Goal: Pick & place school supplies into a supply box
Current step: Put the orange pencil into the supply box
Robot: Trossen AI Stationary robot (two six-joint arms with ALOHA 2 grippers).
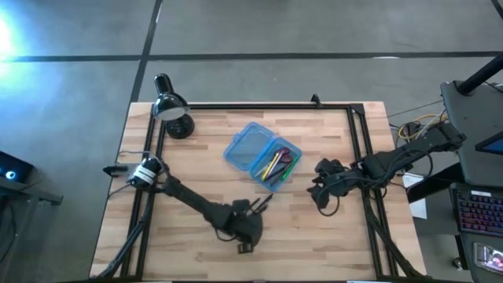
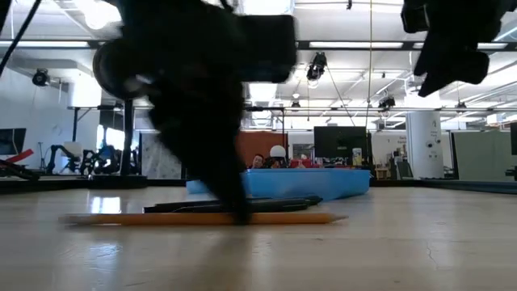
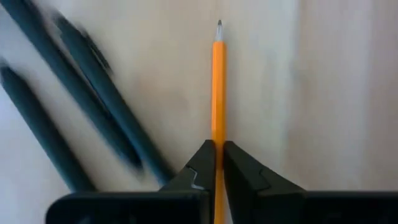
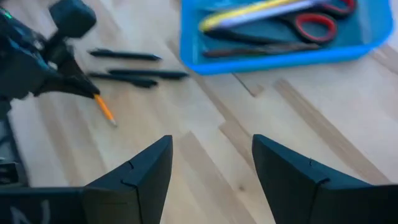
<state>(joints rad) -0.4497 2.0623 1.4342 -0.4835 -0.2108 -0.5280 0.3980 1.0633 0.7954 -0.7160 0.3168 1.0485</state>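
Note:
My left gripper (image 1: 250, 211) is low over the table's near middle, shut on an orange pencil (image 3: 217, 93). The pencil also shows in the low view (image 2: 145, 218) and the right wrist view (image 4: 106, 112). Three black pens (image 4: 134, 65) lie on the wood beside it. The blue supply box (image 1: 263, 157) lies open at the table's middle. Its tray (image 4: 280, 59) holds red-handled scissors (image 4: 314, 26), a yellow pen (image 4: 249, 14) and other pens. My right gripper (image 4: 211, 168) is open and empty, raised to the box's right (image 1: 321, 192). My left gripper pinches the orange pencil's shaft (image 3: 217, 146) between its two fingertips (image 3: 202, 163), partway along its length. The fingers come from above, pointing down. The pencil runs out ahead between the fingertips, its point (image 3: 219, 25) away from the wrist. It lies level, on or just above the table top (image 2: 202, 218).
A black desk lamp (image 1: 171, 114) stands at the table's far left corner. Black frame rails (image 1: 357, 134) run along the table's far edge and both sides. Bare wood lies along the near edge and between the box and my right gripper.

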